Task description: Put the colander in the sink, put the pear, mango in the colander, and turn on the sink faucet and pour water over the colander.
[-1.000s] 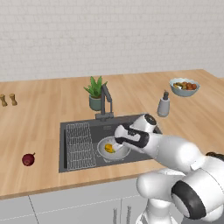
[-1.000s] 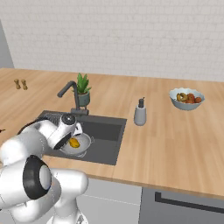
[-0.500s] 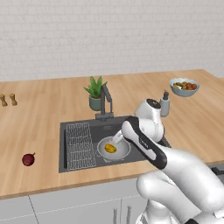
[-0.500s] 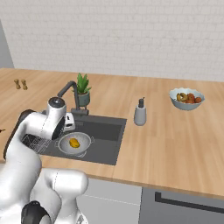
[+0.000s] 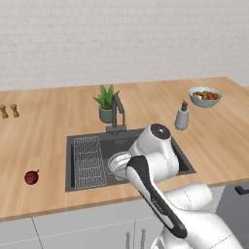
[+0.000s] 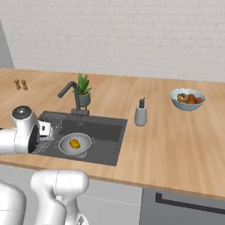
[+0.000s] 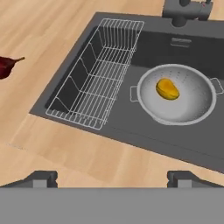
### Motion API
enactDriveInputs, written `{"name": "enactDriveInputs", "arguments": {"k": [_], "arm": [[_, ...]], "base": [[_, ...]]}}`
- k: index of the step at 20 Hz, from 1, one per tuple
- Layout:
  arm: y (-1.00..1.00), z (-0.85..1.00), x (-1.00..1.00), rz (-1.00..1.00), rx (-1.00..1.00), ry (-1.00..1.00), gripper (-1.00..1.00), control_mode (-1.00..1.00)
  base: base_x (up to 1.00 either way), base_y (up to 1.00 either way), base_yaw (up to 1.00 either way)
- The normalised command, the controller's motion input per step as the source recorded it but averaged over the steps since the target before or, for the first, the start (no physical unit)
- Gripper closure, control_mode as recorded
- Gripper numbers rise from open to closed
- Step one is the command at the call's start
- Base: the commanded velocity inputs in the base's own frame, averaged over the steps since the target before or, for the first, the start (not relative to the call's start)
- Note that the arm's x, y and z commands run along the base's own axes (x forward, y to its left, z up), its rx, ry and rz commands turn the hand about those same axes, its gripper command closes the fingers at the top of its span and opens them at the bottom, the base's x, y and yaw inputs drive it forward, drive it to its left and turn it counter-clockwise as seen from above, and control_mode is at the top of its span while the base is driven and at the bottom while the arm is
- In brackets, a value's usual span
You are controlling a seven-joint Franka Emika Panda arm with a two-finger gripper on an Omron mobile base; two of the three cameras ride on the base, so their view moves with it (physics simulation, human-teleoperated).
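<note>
while wire rack [image 7: 94, 74] divides them, pear [image 7: 8, 66] lies beyond colander [image 7: 183, 103].

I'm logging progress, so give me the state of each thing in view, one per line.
Colander: upright in the sink, holding the mango.
Pear: on the counter, left of the sink.
Faucet: no water running.
Gripper: open, empty.
Rack: empty, in the sink.

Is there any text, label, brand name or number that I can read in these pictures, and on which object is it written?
None: no readable word, number or sign stands anywhere.
The soap bottle, the colander holding the mango, the faucet, the plant pot and the fruit bowl all bear plain, unmarked surfaces.
</note>
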Motion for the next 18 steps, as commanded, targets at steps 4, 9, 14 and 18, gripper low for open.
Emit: {"name": "enactDriveInputs", "arguments": {"k": [4,9,14,18], "arm": [[0.78,0.28,0.00,-0.45,0.00,0.00,-1.00,-1.00],[0.78,0.28,0.10,-0.35,0.00,0.11,-1.00,-1.00],[0.78,0.14,0.30,-0.19,0.01,0.14,-1.00,-1.00],[0.67,0.21,0.46,0.00,0.08,0.32,-1.00,-1.00]], "base": [[0.00,0.00,0.00],[0.00,0.00,0.00],[0.00,0.00,0.00],[0.00,0.00,0.00]]}}
